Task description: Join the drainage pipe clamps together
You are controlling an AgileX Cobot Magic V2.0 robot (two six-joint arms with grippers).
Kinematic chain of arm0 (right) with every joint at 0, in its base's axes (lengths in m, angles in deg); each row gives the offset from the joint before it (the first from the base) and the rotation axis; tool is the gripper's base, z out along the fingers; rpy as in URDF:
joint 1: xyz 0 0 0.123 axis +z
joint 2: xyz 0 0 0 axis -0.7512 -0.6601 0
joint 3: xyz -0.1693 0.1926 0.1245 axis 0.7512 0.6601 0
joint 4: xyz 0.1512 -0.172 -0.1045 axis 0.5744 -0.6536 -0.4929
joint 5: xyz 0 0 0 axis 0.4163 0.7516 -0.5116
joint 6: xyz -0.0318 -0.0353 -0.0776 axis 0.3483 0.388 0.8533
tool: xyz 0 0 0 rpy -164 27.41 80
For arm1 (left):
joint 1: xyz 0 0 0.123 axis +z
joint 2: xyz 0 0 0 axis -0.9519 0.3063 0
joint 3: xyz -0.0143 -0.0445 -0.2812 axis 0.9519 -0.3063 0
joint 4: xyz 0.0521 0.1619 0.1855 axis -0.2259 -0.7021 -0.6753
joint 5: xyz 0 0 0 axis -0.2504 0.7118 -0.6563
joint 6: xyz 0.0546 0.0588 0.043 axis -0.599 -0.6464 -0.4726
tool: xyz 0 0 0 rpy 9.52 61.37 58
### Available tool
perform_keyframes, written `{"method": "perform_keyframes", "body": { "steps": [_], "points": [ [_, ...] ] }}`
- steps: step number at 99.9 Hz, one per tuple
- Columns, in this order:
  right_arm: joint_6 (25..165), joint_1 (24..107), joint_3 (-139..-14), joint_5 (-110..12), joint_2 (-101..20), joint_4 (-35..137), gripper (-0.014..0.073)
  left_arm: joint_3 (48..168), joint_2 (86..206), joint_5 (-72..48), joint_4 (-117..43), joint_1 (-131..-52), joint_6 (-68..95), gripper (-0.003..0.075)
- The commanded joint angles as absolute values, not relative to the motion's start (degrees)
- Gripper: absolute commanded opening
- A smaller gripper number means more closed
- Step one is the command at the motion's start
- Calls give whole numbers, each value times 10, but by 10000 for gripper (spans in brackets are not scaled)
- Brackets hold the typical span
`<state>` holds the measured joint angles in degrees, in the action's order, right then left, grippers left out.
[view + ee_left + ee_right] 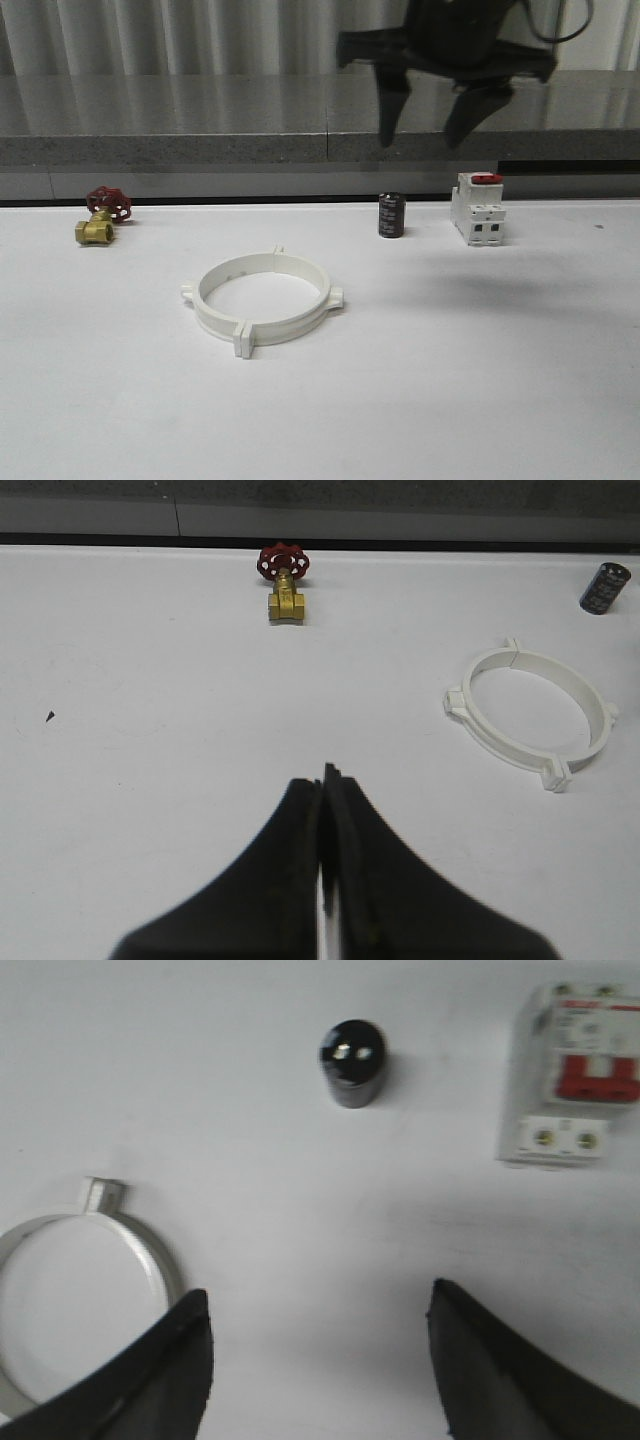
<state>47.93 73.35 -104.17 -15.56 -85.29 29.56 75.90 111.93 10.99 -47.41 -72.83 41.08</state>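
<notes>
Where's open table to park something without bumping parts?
Bare table spans the near edge and the right of the white plastic clamp ring. The far edge is busier: brass valve with red handwheel, black cylindrical capacitor, white red-topped switch.

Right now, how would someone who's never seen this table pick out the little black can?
Start at the white table and look along its far edge, right of the middle. The black can stands upright there, just left of the white switch with a red top. It is the one dark, round thing on the table.

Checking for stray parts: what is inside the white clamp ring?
Inside the drainage pipe clamps, joined as a ring, only bare white table shows. Whatever sits beneath the ring's own wall cannot be seen.
</notes>
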Motion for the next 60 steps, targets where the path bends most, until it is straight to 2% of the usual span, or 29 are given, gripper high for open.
{"method": "perform_keyframes", "body": {
  "steps": [1,27,44,60],
  "points": [
    [504,698,-1011,-192,-768,285,475,774,1121,69,-464,-728,410,-21],
    [561,580,-843,-209,-598,285,475,774,1121,69,-464,-728,410,-21],
    [575,550,-740,-209,-488,285,460,774,1121,69,-464,-728,410,-21],
    [578,550,-662,-206,-383,285,351,774,1121,69,-464,-728,410,-21]
  ]
}}
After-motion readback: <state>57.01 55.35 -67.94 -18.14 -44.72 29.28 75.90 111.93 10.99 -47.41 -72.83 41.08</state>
